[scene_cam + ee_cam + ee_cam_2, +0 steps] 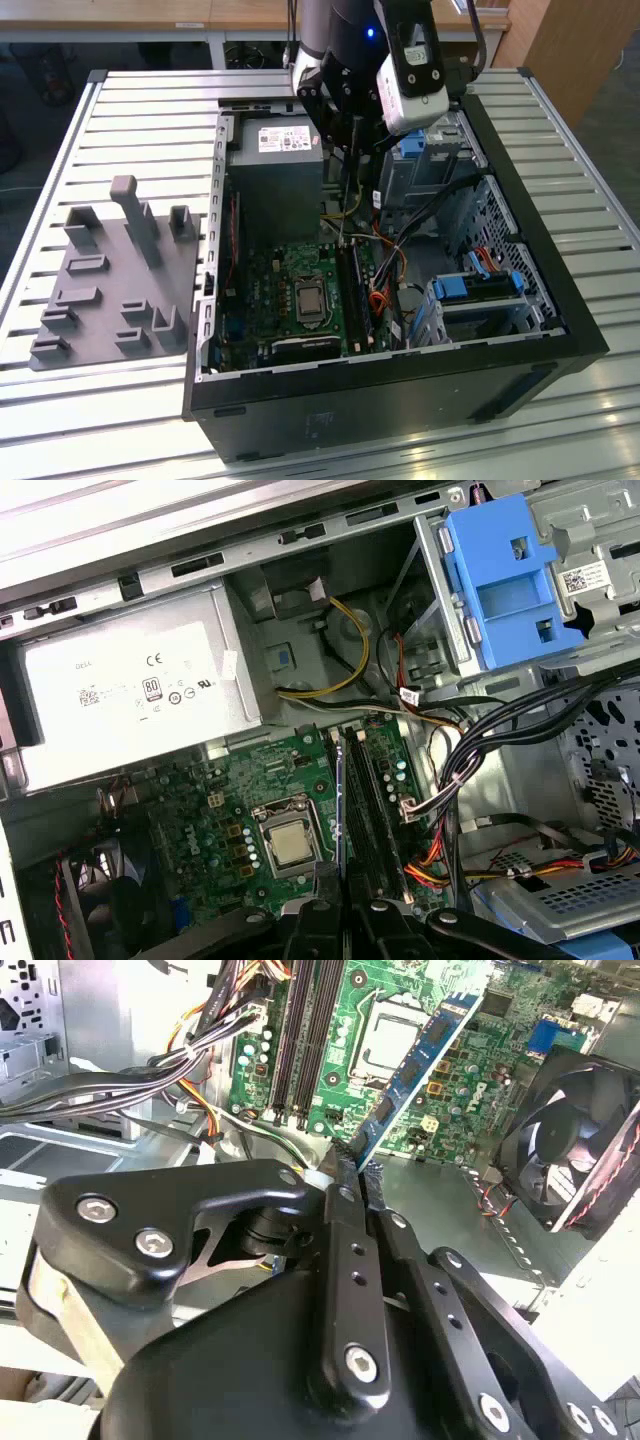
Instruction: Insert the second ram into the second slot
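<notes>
My hand (352,1172) pinching second ram (412,1068) by one end. Stick juts straight out past fingertips, hanging edge-on just above memory slots (372,800) on motherboard (240,810), inside open case (560,300). Not seated.

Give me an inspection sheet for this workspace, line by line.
Surface: slatted metal table, carrying an open computer case.
Job's things: second ram held above the motherboard's memory slots, not yet seated.
Clutter: grey fixture tray at the exterior view's left.
Grippers: gripper shut on the second ram.
Cables: black and coloured bundles beside the slots.
Surroundings: wooden desks behind the table.
</notes>
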